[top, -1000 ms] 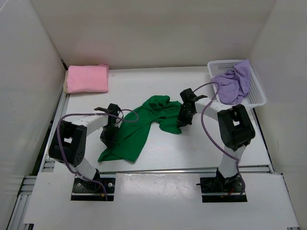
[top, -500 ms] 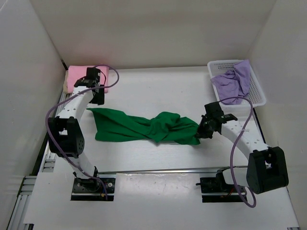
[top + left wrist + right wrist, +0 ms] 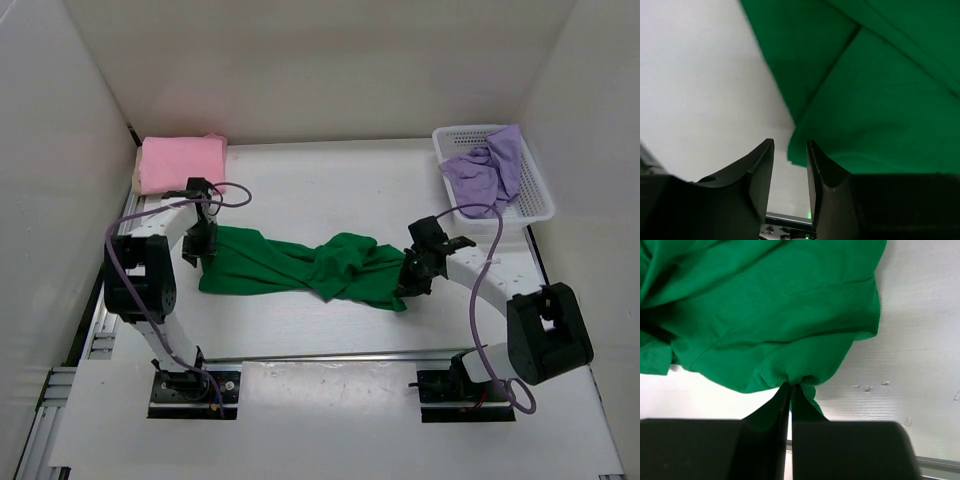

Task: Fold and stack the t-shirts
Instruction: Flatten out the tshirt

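Observation:
The bright green t-shirt (image 3: 300,265) lies stretched left to right across the middle of the table, bunched at its centre. My right gripper (image 3: 408,283) is shut on a pinch of its right edge; in the right wrist view the cloth (image 3: 765,305) puckers at the closed gripper (image 3: 790,386). My left gripper (image 3: 196,250) hovers at the shirt's left edge with its jaws apart (image 3: 790,142). A corner of green cloth (image 3: 880,100) reaches the right fingertip, ungripped. A folded pink t-shirt (image 3: 182,165) sits back left. A light purple t-shirt (image 3: 485,175) lies crumpled in the basket.
A white mesh basket (image 3: 540,200) stands at the back right corner. A thin beige edge (image 3: 137,180) shows under the pink shirt. White walls close in the table on the left, back and right. Purple cables loop off both arms.
The green shirt went from a long slanting strip to a nearly level one. My left gripper let go, swung toward the pink shirt, then came back to the left edge. The right gripper kept hold.

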